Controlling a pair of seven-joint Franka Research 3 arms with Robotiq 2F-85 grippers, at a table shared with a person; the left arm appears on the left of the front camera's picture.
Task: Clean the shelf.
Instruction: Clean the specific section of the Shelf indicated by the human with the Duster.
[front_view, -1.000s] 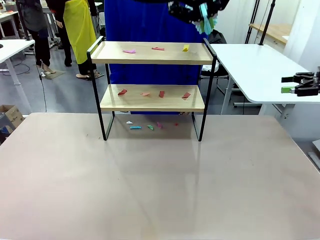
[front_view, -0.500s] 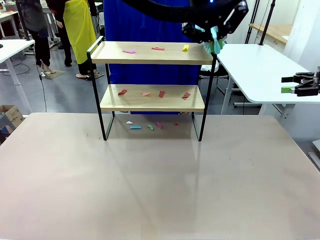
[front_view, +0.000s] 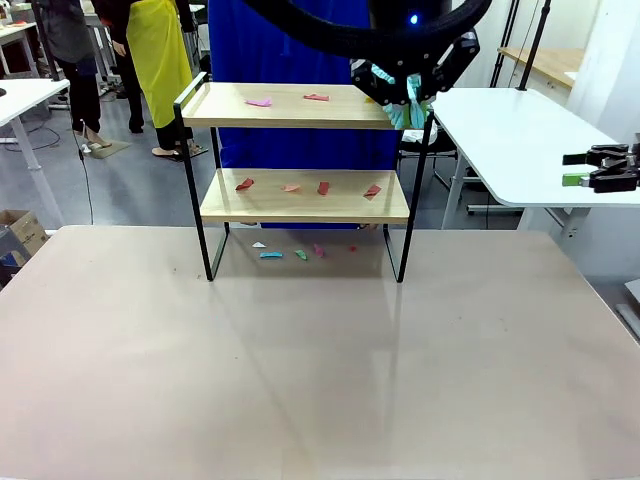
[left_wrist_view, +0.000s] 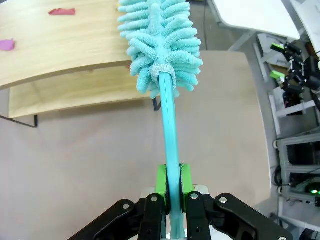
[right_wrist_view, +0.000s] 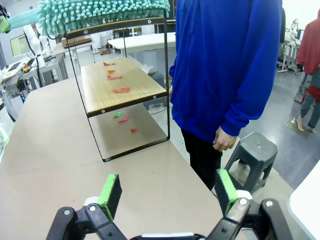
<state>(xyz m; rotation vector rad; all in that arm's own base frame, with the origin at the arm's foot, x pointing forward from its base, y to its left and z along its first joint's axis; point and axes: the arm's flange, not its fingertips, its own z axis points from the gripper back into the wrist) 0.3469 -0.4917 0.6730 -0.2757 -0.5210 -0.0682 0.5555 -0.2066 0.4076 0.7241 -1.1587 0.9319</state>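
The shelf (front_view: 300, 120) stands at the table's far side: two wood boards in a black frame. My left gripper (front_view: 415, 72) hangs over the shelf's right end, shut on the handle of a teal duster (front_view: 402, 103). The duster's fluffy head rests at the right end of the top board. In the left wrist view the green pads (left_wrist_view: 161, 182) clamp the duster handle (left_wrist_view: 170, 140) and the head (left_wrist_view: 160, 45) lies over the shelf's top board (left_wrist_view: 65, 50). Pink (front_view: 258, 101) and red (front_view: 316, 97) paper scraps lie on the top board, several more on the lower board (front_view: 300, 205). My right gripper (front_view: 568, 169) stands open at the far right.
More scraps (front_view: 272, 254) lie on the table under the shelf. A person in a blue sweater (right_wrist_view: 225, 65) stands behind the shelf beside a grey stool (right_wrist_view: 252, 150). A white table (front_view: 510, 135) stands to the right. The near table surface (front_view: 320, 380) is bare.
My left gripper has come down with the duster, then shifted left onto the right end of the top board, covering the yellow scrap there. The right gripper has not moved.
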